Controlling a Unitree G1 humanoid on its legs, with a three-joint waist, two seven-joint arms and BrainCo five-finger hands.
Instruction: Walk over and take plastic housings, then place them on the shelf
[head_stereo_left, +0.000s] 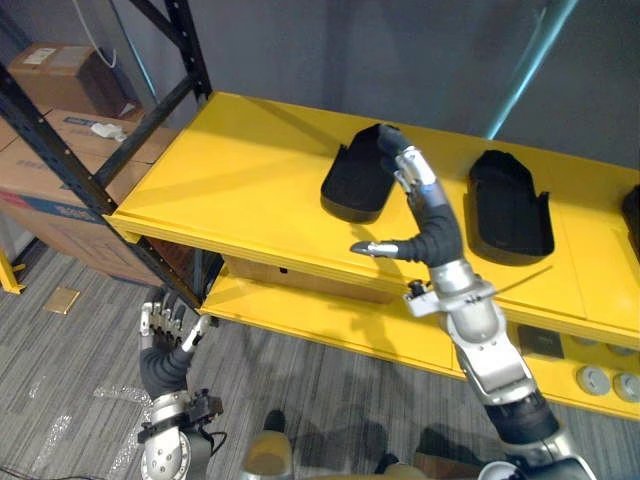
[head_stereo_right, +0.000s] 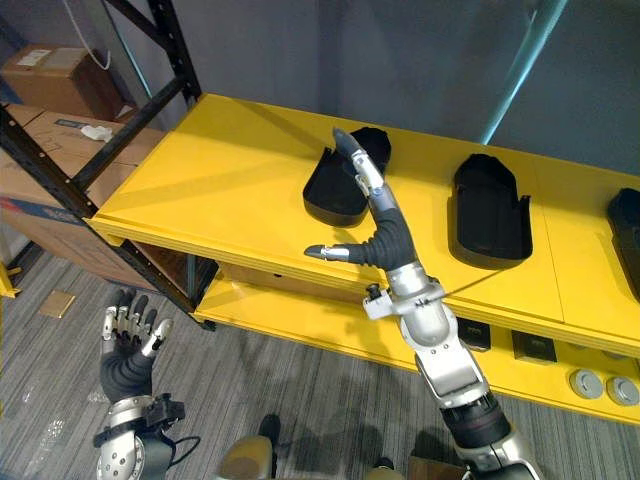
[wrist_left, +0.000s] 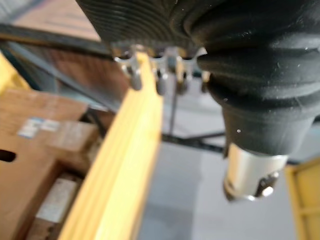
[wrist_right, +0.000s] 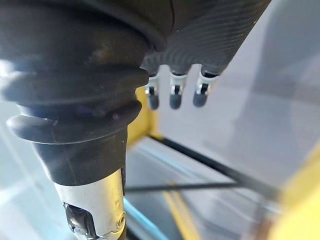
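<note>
Three black plastic housings lie on the yellow upper shelf (head_stereo_left: 230, 190): one in the middle (head_stereo_left: 355, 185), one further right (head_stereo_left: 510, 210), and one cut off by the right edge (head_stereo_right: 625, 225). My right hand (head_stereo_left: 432, 222) is raised over the shelf between the first two, open, with its fingers (wrist_right: 172, 95) straight and its thumb (head_stereo_left: 375, 247) stretched to the left. Its fingertips show against the right side of the middle housing; I cannot tell whether they touch it. My left hand (head_stereo_right: 128, 335) is held out level in front of the rack, a little lower than the right, open and holding nothing.
A black rack upright and braces (head_stereo_left: 95, 185) stand at the shelf's left end. Cardboard boxes (head_stereo_left: 45, 160) are stacked left of it. The lower yellow shelf (head_stereo_left: 330, 320) carries a cardboard box (head_stereo_left: 300, 278) and grey round parts (head_stereo_left: 598, 380). A turquoise pole (head_stereo_left: 530, 60) leans behind.
</note>
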